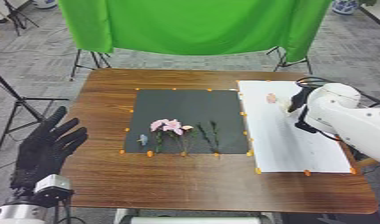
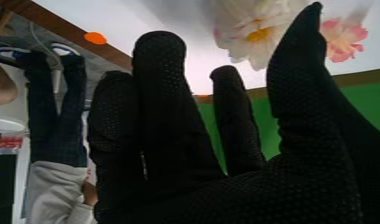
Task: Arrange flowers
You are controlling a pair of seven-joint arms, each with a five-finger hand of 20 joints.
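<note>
My right hand (image 1: 299,102) is over the white sheet (image 1: 302,150), beside a small pink flower (image 1: 272,98). In the right wrist view the fingers of my right hand (image 2: 169,110) are straight, holding nothing, with a white flower (image 2: 249,30) and a pink flower (image 2: 344,42) lying on the sheet past the fingertips. Pink blooms (image 1: 171,125) with stems, a small blue flower (image 1: 143,139) and thin green stems (image 1: 215,137) lie on the dark mat (image 1: 186,105). My left hand (image 1: 46,145) is open off the table's left side.
Orange markers (image 1: 258,171) line the edges of the mat and sheet on the brown table (image 1: 195,185). A green cloth (image 1: 195,25) hangs behind it on stands. Black cables run beside the right arm.
</note>
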